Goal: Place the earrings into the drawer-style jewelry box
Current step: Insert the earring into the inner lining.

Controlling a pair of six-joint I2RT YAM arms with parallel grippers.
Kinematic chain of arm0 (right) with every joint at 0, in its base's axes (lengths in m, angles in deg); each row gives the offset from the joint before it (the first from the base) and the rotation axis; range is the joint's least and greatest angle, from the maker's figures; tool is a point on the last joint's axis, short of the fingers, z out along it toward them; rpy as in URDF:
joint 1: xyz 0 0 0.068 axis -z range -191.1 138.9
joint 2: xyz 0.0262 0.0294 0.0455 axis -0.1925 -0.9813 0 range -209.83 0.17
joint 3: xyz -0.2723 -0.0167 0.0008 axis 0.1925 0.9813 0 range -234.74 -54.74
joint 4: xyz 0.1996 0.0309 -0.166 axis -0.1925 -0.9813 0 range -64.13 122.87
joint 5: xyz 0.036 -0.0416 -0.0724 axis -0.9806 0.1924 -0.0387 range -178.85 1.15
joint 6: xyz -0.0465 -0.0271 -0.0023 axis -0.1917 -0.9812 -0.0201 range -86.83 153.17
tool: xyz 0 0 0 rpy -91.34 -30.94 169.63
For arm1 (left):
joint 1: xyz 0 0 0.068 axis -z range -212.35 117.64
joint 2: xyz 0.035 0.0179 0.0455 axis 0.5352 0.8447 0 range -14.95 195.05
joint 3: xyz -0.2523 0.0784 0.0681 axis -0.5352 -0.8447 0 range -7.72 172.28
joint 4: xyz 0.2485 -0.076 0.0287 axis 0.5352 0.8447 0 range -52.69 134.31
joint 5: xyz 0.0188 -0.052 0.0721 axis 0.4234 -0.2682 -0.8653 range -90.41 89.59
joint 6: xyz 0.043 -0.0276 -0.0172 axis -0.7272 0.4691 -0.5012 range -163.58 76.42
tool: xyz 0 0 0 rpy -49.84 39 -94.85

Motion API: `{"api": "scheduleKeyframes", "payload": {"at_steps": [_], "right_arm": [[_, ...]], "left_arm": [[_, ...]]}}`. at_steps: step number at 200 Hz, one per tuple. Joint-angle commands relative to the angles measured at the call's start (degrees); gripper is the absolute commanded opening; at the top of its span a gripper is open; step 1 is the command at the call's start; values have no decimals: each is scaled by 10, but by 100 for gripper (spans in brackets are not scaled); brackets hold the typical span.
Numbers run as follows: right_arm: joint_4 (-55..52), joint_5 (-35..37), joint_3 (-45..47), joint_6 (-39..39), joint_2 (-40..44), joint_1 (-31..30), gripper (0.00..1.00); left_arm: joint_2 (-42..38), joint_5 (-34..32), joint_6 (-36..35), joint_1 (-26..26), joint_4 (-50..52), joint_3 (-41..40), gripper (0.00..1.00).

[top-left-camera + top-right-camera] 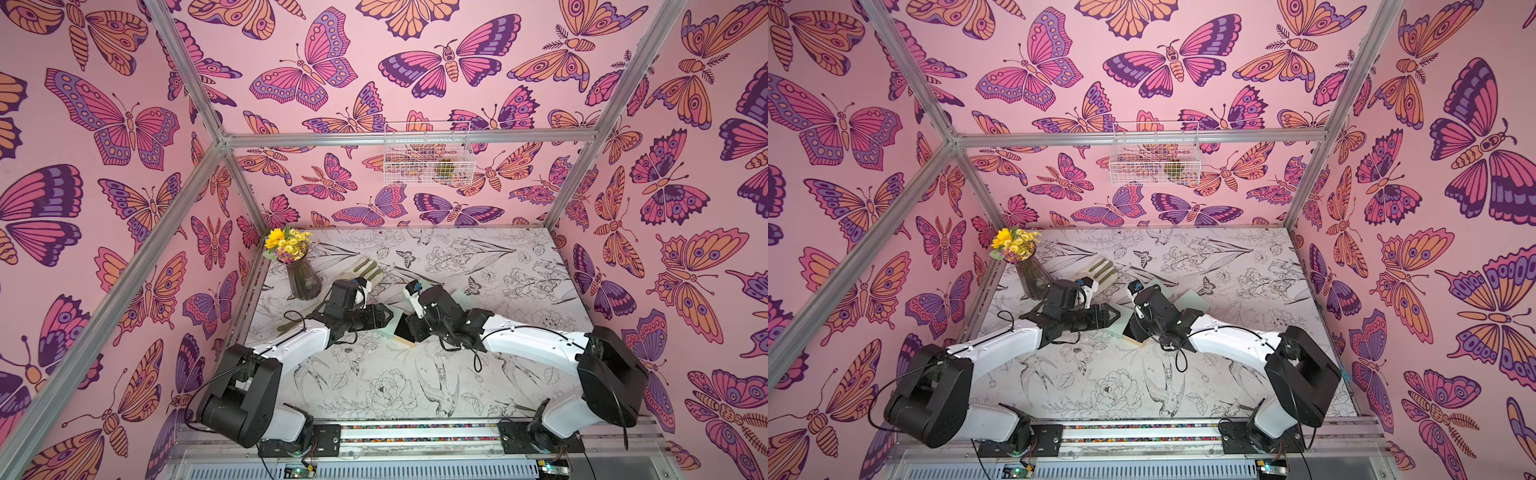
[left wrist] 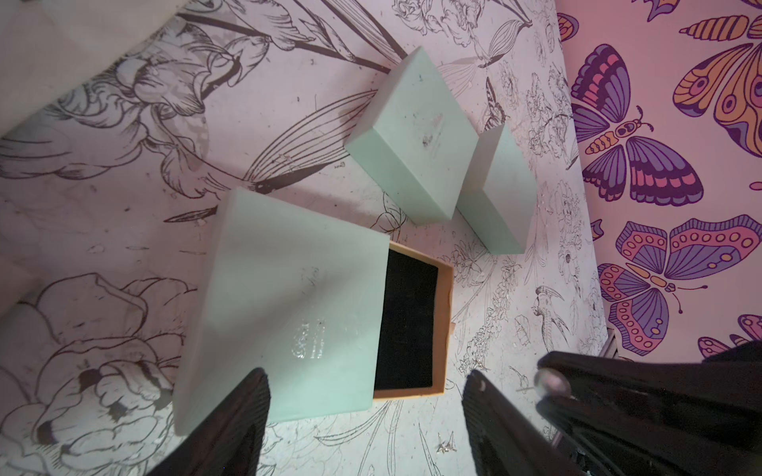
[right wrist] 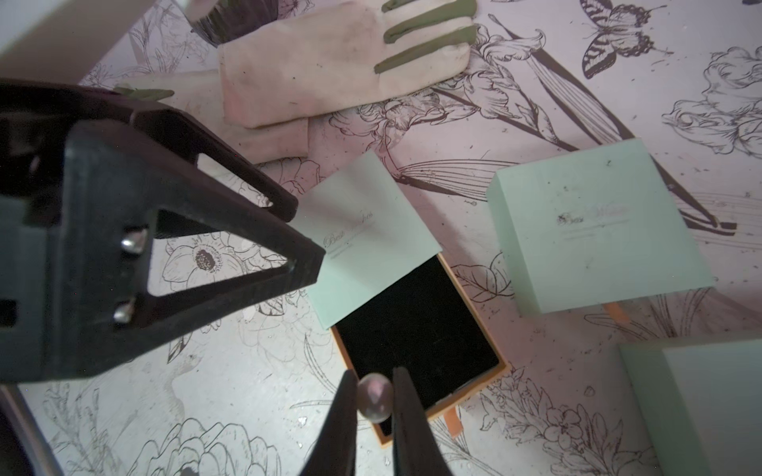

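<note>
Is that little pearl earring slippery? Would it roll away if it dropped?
Probably yes. The earring is round, smooth and shiny, so it may slip from the right gripper and roll on the table. It looks tiny, so it is likely very light. The drawer has a soft-looking black lining that should stop it rolling.

Top views: bright, pink-tinted light, soft shadows. Wrist views: dimmer; patchy shadow over jewelry box (image 2: 288, 288); nearest foreground blurred.

The printed table (image 1: 519, 266) carries a vase (image 1: 303, 284), a pair of gloves (image 3: 330, 70), a half-open drawer box (image 2: 288, 313) and two mint boxes (image 2: 416, 136).
</note>
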Motion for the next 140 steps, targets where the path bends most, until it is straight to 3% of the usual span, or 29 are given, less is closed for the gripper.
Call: {"api": "scheduleKeyframes", "payload": {"at_steps": [1,17,63,100,140], "right_arm": [[107,31,29,-24,12,4,0],[115,23,37,-70,4,4,0],[41,-32,14,-50,-8,27,0],[45,-81,8,-39,-49,52,0],[39,-70,-8,-54,-79,58,0]], "left_arm": [[22,24,-16,-4,3,18,76],[32,28,-19,-4,3,24,76],[65,42,-22,-4,-1,43,76],[87,51,-19,-4,-9,58,76],[100,49,-20,-4,-12,58,76]]}}
